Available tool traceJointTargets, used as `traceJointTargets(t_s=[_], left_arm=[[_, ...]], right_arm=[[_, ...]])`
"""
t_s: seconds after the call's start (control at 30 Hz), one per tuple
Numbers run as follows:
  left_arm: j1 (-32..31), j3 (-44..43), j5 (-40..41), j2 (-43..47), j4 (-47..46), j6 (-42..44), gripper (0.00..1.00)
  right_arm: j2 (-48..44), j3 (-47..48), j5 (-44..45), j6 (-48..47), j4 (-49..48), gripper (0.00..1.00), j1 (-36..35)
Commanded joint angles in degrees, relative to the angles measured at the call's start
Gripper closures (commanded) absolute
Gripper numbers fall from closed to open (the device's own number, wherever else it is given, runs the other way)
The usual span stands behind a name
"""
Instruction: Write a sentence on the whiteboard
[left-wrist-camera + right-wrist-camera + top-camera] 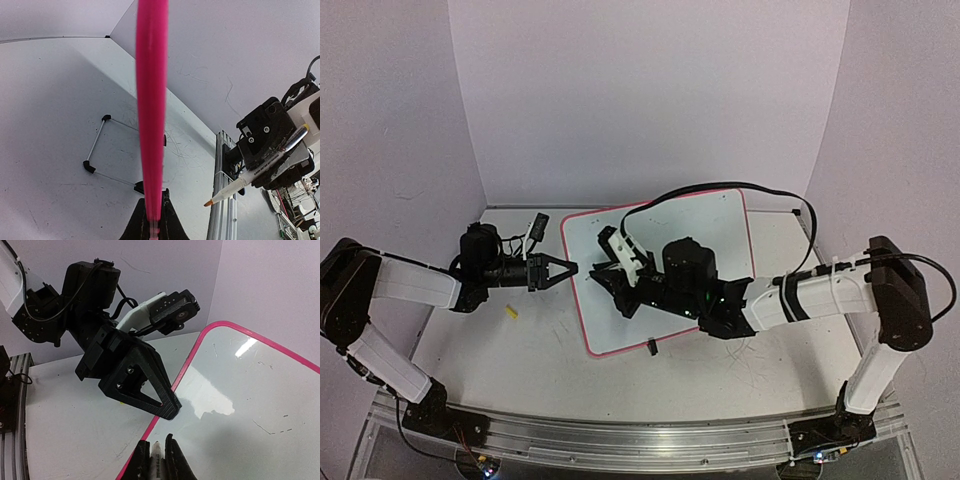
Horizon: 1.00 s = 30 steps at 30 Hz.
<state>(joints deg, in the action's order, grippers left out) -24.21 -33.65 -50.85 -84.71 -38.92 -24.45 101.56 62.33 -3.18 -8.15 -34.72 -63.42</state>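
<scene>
The whiteboard (695,235) lies tilted at the table's middle, glossy white with a pink rim (151,100). My left gripper (563,268) is shut on that rim at the board's left edge; in the left wrist view the rim runs edge-on up from between its jaws (154,219). My right gripper (608,275) hovers over the board's left part, shut on a white marker (260,172) whose orange tip (207,203) is bare. In the right wrist view the marker (157,457) sits between my jaws, just short of the left gripper (167,410). The sentence is out of view; the board's face (240,405) shows only faint specks.
A small yellow cap (510,312) lies on the tabletop left of the board. The board's wire stand with black feet (89,166) shows beneath it. A metal rail (620,445) runs along the near edge. Lilac walls close in the back and sides.
</scene>
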Motion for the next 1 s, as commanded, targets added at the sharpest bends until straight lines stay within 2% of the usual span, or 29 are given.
traceJointTargets(t_s=[0.0, 0.27, 0.7, 0.97], left_arm=[[-0.4, -2.5, 0.7, -0.6, 0.0, 1.9, 1.0], [-0.4, -2.8, 0.7, -1.0, 0.3, 1.8, 1.0], [-0.4, -2.6, 0.7, -0.9, 0.6, 1.9, 1.0], [-0.4, -2.6, 0.7, -1.0, 0.6, 2.1, 1.0]], right_arm=[[0.8, 0.8, -2.6, -0.5, -2.4, 1.0, -0.2], [1.0, 0.8, -2.2, 2.9, -2.5, 1.0, 1.8], [3.4, 4.8, -3.1, 1.1, -1.8, 1.0, 1.9], [4.8, 6.5, 1.3, 1.1, -2.3, 1.0, 1.9]])
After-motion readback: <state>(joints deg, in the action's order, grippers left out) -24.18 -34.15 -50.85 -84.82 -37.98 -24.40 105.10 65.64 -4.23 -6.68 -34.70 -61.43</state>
